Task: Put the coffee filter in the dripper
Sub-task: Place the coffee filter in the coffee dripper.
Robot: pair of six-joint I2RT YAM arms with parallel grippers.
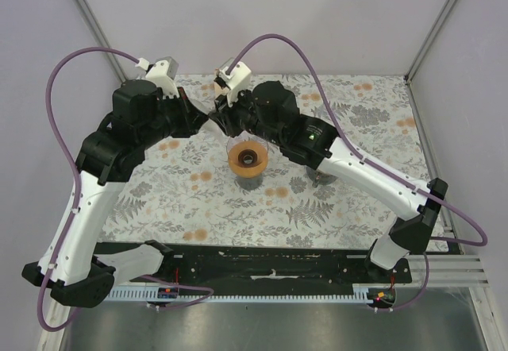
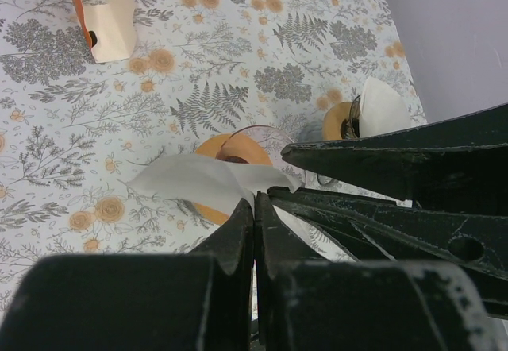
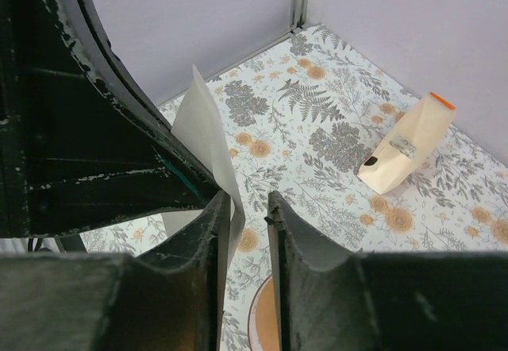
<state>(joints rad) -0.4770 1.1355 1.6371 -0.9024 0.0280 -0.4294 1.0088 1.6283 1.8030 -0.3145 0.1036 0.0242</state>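
A white paper coffee filter [image 2: 202,180] hangs in the air, and my left gripper [image 2: 254,200] is shut on its edge. Below it the dripper [image 1: 248,160], orange with a clear glass rim, stands in the middle of the floral mat; it also shows as dripper [image 2: 238,148]. My right gripper [image 3: 250,204] meets the left one from the opposite side. Its jaws stand a narrow gap apart, with the filter [image 3: 202,125] lying against the left finger [image 3: 218,232] and its edge in the gap. In the top view both grippers [image 1: 211,119] touch tips just behind and left of the dripper.
A beige pouch [image 3: 401,156] with an orange top lies on the mat toward the back; it shows as pouch [image 2: 107,13] too. A second orange holder with a white filter [image 2: 369,113] stands under the right arm. Grey walls close in the back and sides.
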